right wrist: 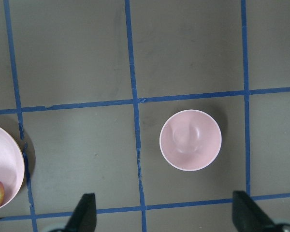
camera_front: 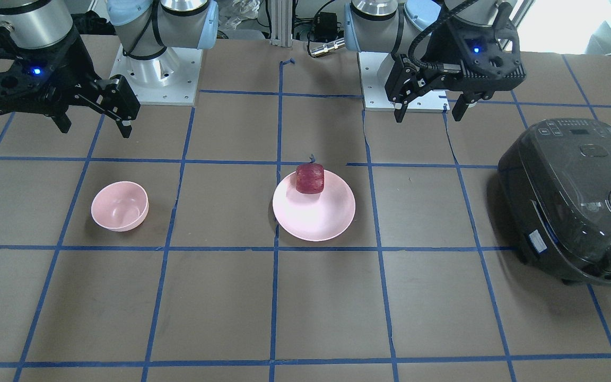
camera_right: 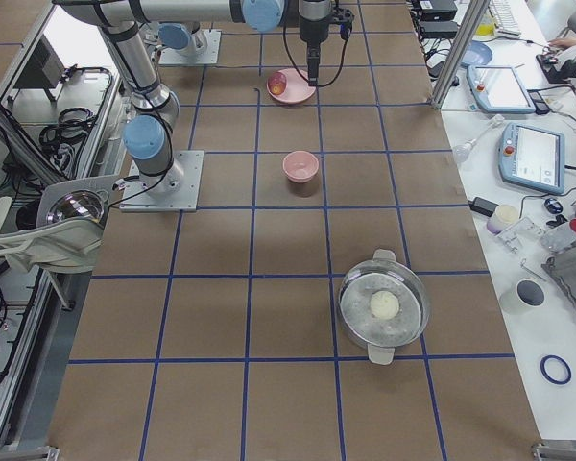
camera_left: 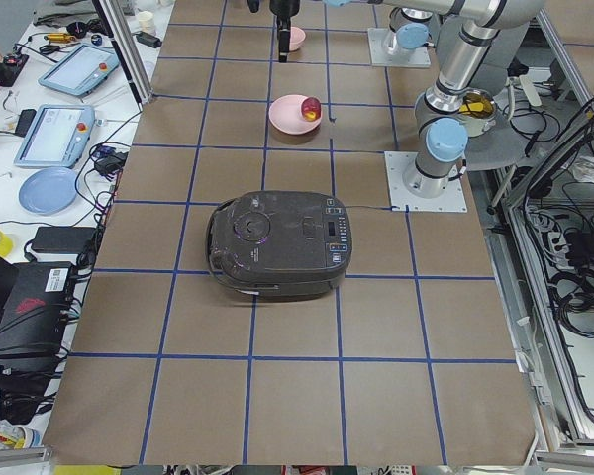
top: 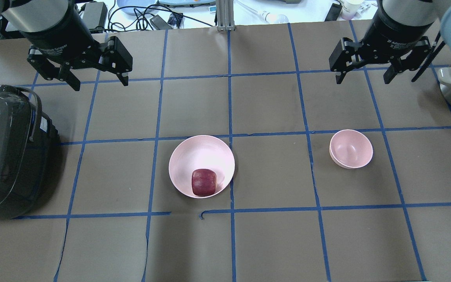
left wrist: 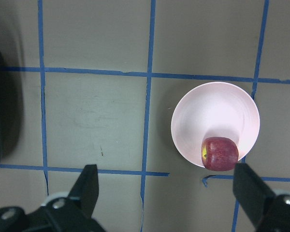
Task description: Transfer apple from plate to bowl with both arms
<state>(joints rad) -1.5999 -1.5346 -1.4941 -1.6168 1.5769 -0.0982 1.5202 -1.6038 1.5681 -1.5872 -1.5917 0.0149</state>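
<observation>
- The apple [top: 204, 182] lies on the plate [top: 198, 154], against the plate's lower rim in the overhead view, just left of the frame's middle. Neither claw touches it.
- The plate rests on the table [top: 272, 243], which is covered in brown paper crossed by blue tape lines.
- The bowl [top: 350, 149] stands upright to the right of centre in the overhead view, well apart from the plate.
- The left claw [top: 99, 80] hangs above the table in the upper left of the overhead view. Its jaws are spread wide and grip nothing, and it is well apart from the plate.
- In the left wrist view its fingertips [left wrist: 89, 186] show along the bottom edge, with the apple nearer the right-hand one.
- The right claw [top: 363, 77] hangs in the upper right of the overhead view, higher in the frame than the bowl. Its jaws are also spread wide and hold nothing.
- A dark cooker [top: 6, 152] sits at the left edge of the overhead view, lid down.
</observation>
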